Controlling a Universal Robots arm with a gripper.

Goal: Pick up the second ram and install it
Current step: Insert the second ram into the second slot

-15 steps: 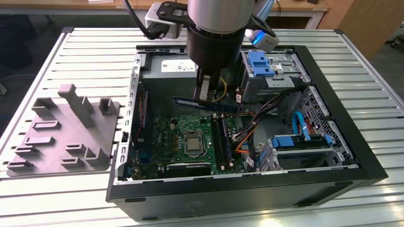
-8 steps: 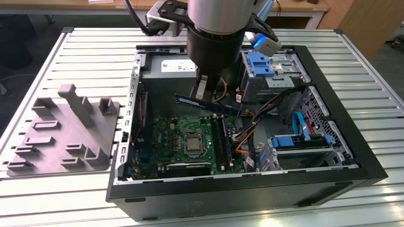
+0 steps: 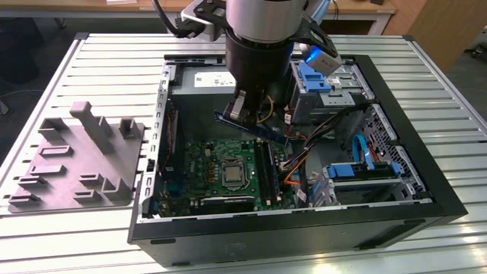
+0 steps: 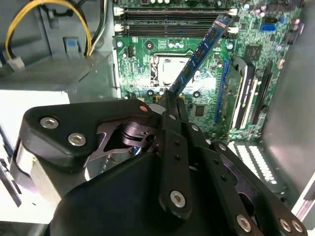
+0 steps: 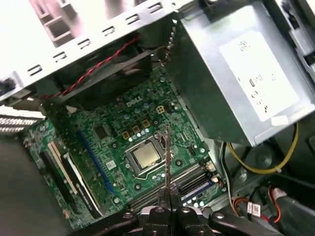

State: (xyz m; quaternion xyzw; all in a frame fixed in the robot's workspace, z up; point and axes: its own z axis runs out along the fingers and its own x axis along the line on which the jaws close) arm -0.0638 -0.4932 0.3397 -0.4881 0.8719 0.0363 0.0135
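Evidently the gripper (image 3: 246, 116) has its fingers (image 4: 172, 137) pinched almost together on the flat faces of the second ram (image 4: 199, 54), gripping it near 1 end so that most of the board juts free. In the exterior view the stick hangs clear above the motherboard (image 3: 202, 162), at about 12 o'clock from the CPU socket (image 3: 232, 172). The black slot rails (image 3: 263, 165) lie at 3 o'clock from that socket. The stick's long edge runs from 10 o'clock to 4 o'clock, while the rails run from 12 to 6. A descent at this skew would likely land a corner on a rail wall or latch. Because the hold is at 1 end, pressing down could pivot the board in the pads or seat just 1 side. Loose cables (image 3: 297, 162) at 3 o'clock from the rails could snag the free end.
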